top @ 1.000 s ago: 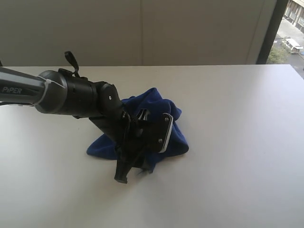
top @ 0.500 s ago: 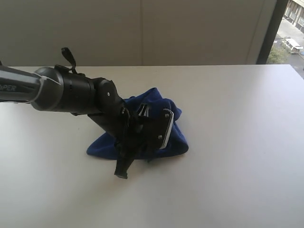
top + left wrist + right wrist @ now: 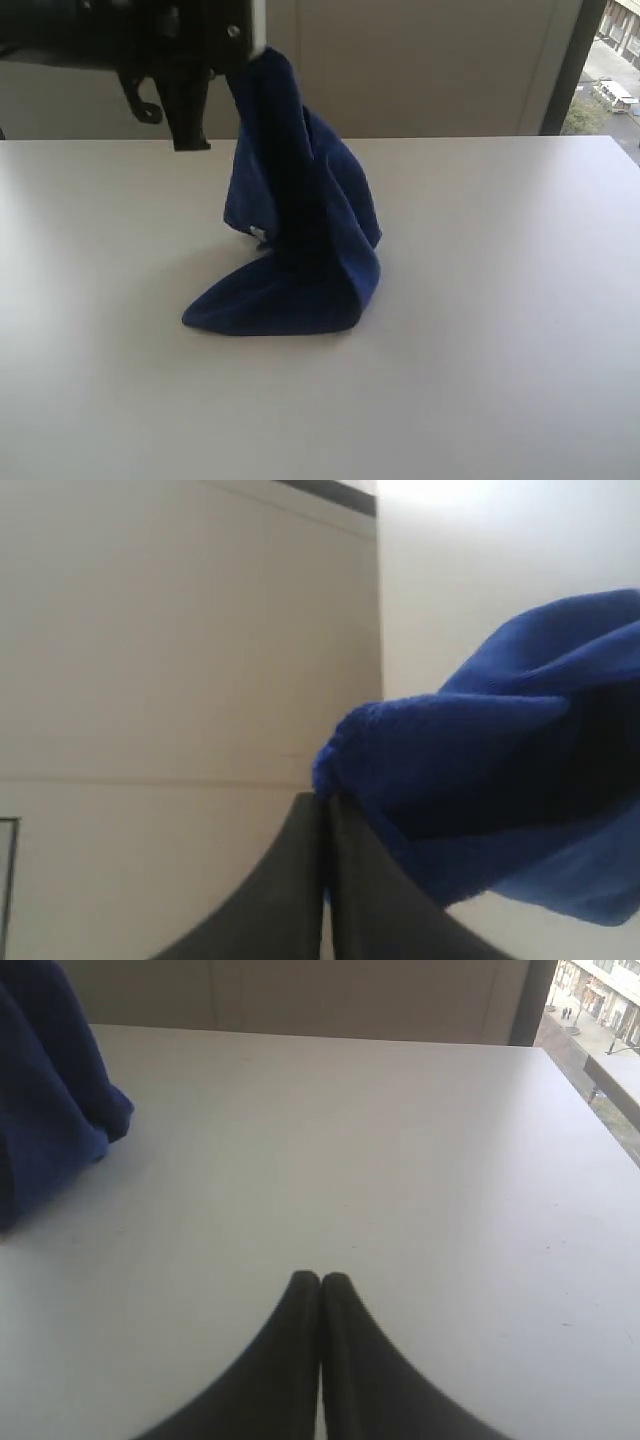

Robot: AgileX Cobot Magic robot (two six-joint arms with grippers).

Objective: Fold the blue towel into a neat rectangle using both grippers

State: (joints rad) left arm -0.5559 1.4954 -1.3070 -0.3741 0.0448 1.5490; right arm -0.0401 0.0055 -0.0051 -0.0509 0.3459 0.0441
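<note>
The blue towel [image 3: 300,240] hangs in a tall cone from the top left of the exterior view, its lower folds still resting on the white table [image 3: 500,300]. My left gripper [image 3: 255,45] is shut on the towel's top edge, high above the table. In the left wrist view the towel [image 3: 490,770] bunches at the closed left gripper [image 3: 326,798]. My right gripper [image 3: 320,1278] is shut on nothing and hovers over bare table, with the towel [image 3: 50,1090] off to one side. The right arm is out of the exterior view.
A beige wall [image 3: 400,60] stands behind the table's far edge. A dark window frame [image 3: 565,65] with an outdoor scene is at the back right.
My left gripper closed on the towel and rose from the table to the top of the view, pulling the cloth up into a hanging cone.
</note>
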